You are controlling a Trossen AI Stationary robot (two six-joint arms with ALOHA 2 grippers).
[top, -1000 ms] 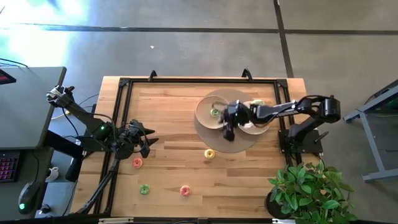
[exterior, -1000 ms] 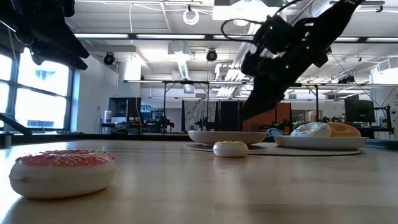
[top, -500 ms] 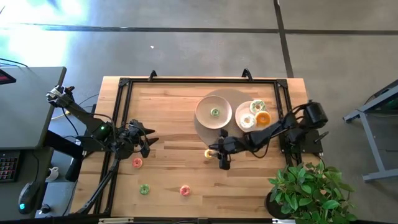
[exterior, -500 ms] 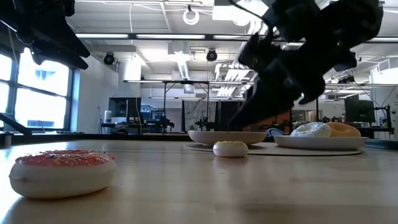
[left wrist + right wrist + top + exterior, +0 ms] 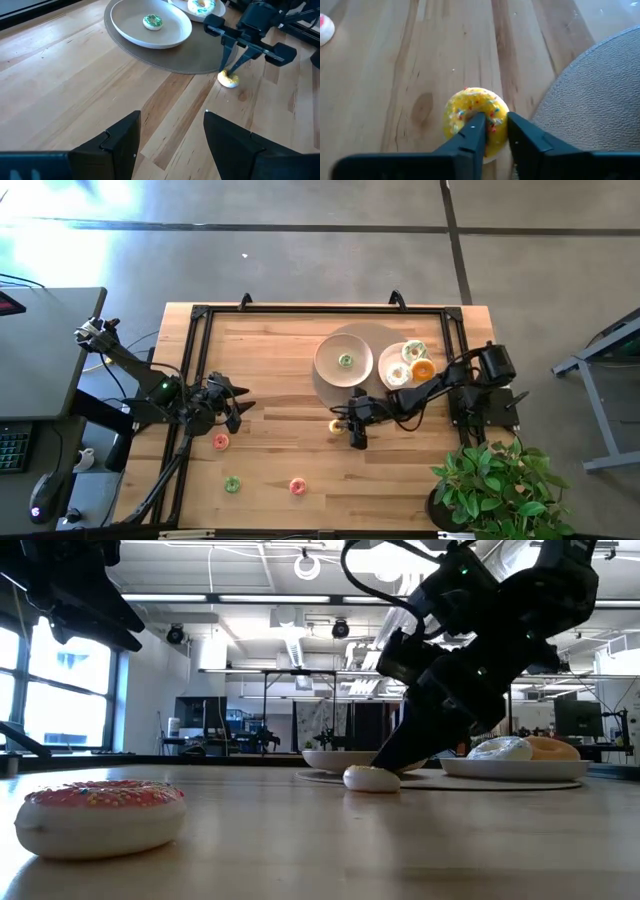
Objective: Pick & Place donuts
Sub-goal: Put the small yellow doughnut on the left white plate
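A yellow donut (image 5: 475, 112) lies flat on the wood just off the round mat (image 5: 366, 392), and my right gripper (image 5: 495, 124) is shut on it. That donut also shows in the high view (image 5: 337, 427) and in the low view (image 5: 371, 779). A green donut (image 5: 346, 361) rests in the beige plate (image 5: 328, 360). A white (image 5: 398, 374), a green (image 5: 413, 350) and an orange donut (image 5: 423, 370) lie on the white plate (image 5: 400, 360). At the table's left, my left gripper (image 5: 170, 135) hovers open with nothing in it. My right gripper holds the yellow donut by one side of its ring (image 5: 493, 119). One finger (image 5: 472, 132) stands in the hole and the other (image 5: 520, 134) outside the rim. The fingers slant down from above and from the table's right. The donut lies flat on the table.
A pink donut (image 5: 221, 442), a green one (image 5: 232, 484) and a red one (image 5: 297, 486) lie loose near the front left. The pink one fills the low view's near left (image 5: 100, 815). A black frame (image 5: 190, 380) borders the table, and a potted plant (image 5: 495, 485) stands at the front right corner.
My right gripper has swung from above the plates toward the table's near edge. It has come down onto the yellow donut, which has stayed where it was.
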